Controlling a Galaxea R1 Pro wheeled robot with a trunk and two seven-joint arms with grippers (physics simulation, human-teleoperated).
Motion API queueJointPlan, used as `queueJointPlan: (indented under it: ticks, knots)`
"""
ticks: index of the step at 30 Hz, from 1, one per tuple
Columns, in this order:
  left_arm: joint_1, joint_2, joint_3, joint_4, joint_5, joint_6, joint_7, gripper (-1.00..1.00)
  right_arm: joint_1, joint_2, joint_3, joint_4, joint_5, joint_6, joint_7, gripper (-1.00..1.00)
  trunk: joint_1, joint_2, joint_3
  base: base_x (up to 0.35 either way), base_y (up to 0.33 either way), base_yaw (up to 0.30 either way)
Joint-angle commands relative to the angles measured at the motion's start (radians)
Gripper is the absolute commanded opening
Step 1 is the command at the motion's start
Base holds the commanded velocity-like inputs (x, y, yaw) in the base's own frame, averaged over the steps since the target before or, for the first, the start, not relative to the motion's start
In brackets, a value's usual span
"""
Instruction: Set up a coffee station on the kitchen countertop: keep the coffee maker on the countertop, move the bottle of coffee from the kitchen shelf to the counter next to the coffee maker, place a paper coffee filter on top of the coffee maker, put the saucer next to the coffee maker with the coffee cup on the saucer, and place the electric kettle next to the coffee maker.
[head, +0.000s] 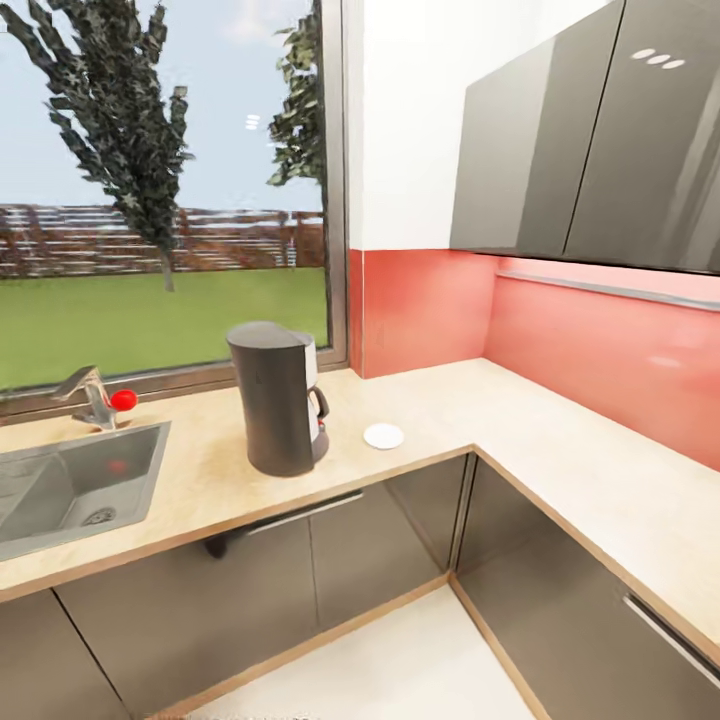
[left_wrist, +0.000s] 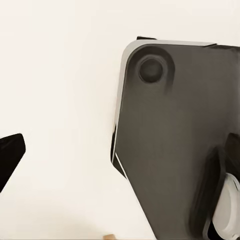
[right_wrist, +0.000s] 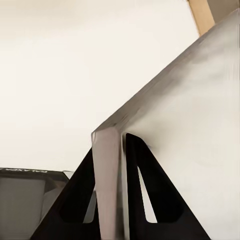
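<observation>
Dark grey and upright, the coffee maker (head: 278, 398) stands on the pale wood countertop (head: 560, 440), right of the steel sink (head: 70, 485). Just right of it lies the white saucer (head: 384, 436), close but apart. Whether my fingers are spread or pressed together, I cannot tell.

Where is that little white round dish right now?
In the head view, the white saucer lies flat on the wooden countertop, just right of the dark coffee maker and apart from it, near the counter's front edge before the corner.
</observation>
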Motion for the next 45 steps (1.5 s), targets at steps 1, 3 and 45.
queueJointPlan:
  ticks: [1,3,45]
  knots:
    - [0.000,-0.001,0.007,0.000,0.000,-0.003,0.000,1.00,-0.001,-0.001,0.006,0.001,0.002,-0.002,-0.007,-1.00,0.001,-0.002,-0.002,-0.005,-0.005,0.277]
    - [0.000,-0.002,0.006,0.000,0.000,-0.003,0.000,1.00,-0.001,-0.001,0.006,0.001,0.002,-0.002,-0.007,-1.00,0.001,-0.002,-0.002,-0.050,-0.058,0.277]
    - [0.000,0.002,0.007,0.000,0.000,0.000,0.004,1.00,-0.001,-0.001,0.006,0.000,0.001,-0.002,-0.007,-1.00,0.001,-0.002,-0.002,-0.059,-0.174,0.277]
